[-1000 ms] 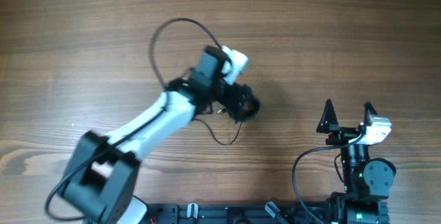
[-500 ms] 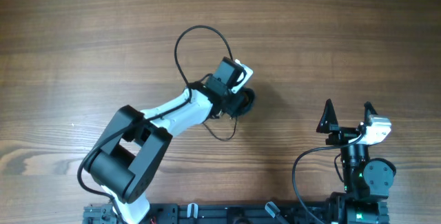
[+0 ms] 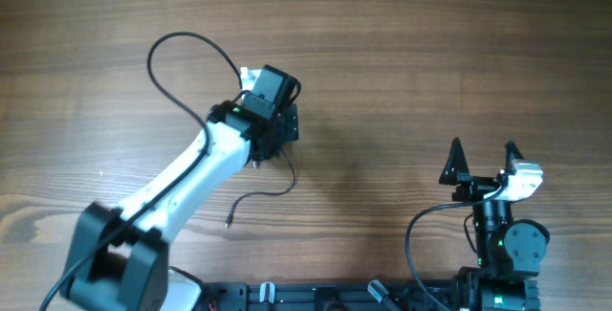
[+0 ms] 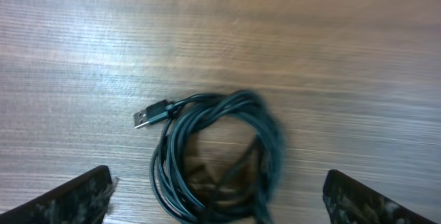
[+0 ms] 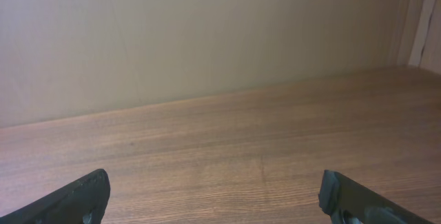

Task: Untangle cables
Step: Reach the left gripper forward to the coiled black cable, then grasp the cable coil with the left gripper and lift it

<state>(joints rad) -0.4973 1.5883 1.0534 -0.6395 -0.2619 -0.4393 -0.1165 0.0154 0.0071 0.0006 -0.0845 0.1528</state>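
- Left gripper, jaws wide apart, hovers with the coiled USB cable between and just ahead, probably lining up a grab.
- Right gripper parked, spread, holding nothing.

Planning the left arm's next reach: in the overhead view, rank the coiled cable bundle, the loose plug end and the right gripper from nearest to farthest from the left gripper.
1. Coiled cable bundle: directly beneath the left gripper, between its open fingers.
2. Loose plug end: toward the robot's side, slightly left.
3. Right gripper: far off on the right side.
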